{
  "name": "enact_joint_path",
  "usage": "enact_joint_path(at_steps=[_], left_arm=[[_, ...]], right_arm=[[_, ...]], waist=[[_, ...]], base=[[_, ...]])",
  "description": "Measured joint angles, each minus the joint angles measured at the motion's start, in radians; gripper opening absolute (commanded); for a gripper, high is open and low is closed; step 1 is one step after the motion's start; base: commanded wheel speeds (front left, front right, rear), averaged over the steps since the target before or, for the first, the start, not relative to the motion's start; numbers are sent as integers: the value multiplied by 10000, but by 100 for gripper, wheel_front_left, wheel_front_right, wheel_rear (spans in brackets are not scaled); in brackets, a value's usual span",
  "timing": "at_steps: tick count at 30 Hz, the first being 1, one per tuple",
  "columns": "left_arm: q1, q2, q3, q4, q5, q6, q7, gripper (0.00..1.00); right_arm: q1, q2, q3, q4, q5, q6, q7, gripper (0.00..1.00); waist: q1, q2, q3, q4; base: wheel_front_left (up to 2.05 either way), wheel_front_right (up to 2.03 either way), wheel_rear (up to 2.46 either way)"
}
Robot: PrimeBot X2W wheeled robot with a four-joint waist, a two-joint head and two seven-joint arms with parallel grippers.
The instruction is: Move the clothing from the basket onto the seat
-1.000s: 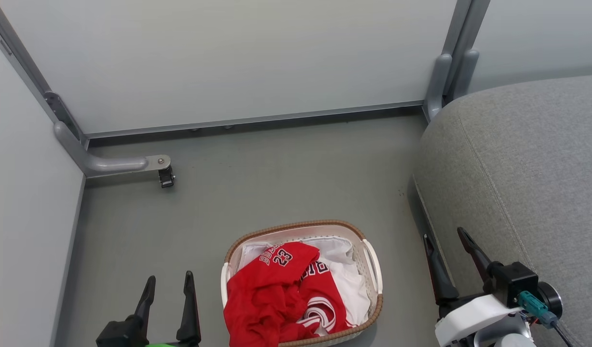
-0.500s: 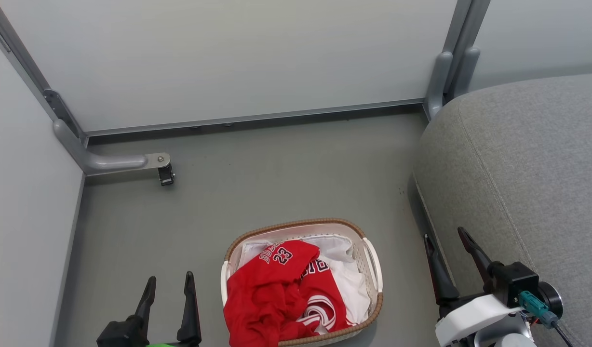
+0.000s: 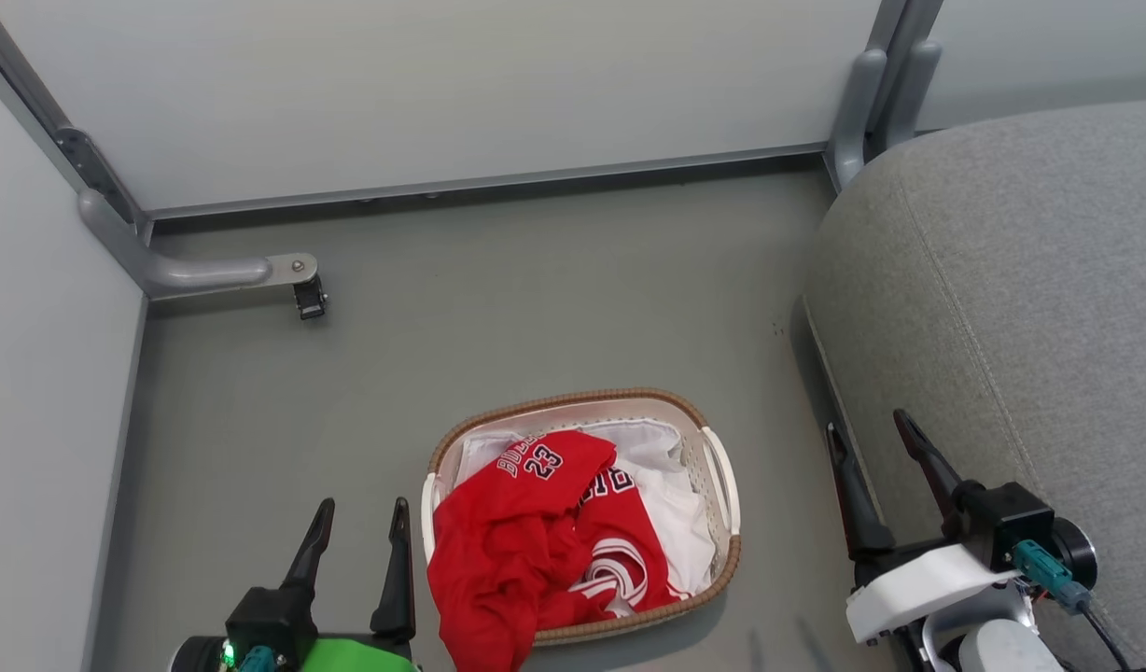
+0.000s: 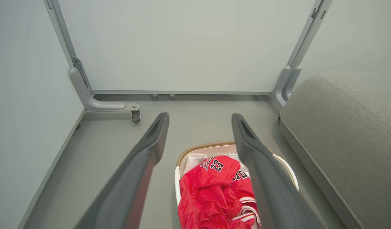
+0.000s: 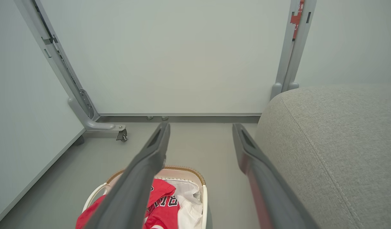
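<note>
Head view: the clothing (image 3: 526, 541), topped by red jersey pieces with the number 23 facing up, lies heaped in the basket (image 3: 573, 403), and one fold spills over the near-left rim.
Under the red: a plain white cloth (image 3: 676, 523) lies beneath and to the right of the jerseys. I take it to be part of my job.
Basket position: it stands on the grey floor (image 3: 498, 308) between my two arms, near the seat (image 3: 1021, 308) but not touching it.
Left arm: my left gripper (image 3: 363, 509) has its fingers spread wide with nothing between them, just beside the basket's left wall. The left wrist view looks down between those fingers onto the red heap.
Right arm: my right gripper (image 3: 865, 425) is also spread wide and empty, in the gap between the basket and the seat's rounded edge.
Seat: I see no red on the grey cushion to my right.
Done so far: nothing, by my reading. No piece has left the basket.
Left to do: grasp each piece, red or white, lift it clear of the rim, and lay it on the cushion.
</note>
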Motion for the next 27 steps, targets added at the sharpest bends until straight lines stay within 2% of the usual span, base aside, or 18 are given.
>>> enact_joint_path(at_steps=[7,11,20,27], left_arm=[[-1184,4,-407,441,811,-270,0,100],[-2223,10,-744,1145,1104,-420,0,100],[-5150,395,-1678,3465,1781,-520,-2,100],[-6678,692,-2516,5791,2345,-550,0,100]], right_arm=[[-627,0,-151,-219,-127,0,-12,100],[-1213,-2,-253,-464,-165,0,-12,100],[-2573,-12,-477,-945,-13,0,-12,100],[-3154,-15,-522,-1189,309,0,-12,100]], waist=[[0,0,938,-73],[0,0,1681,-157],[1,0,3732,-468],[2,0,5280,-813]], base=[[0,0,0],[0,0,0],[0,0,0],[0,0,0]])
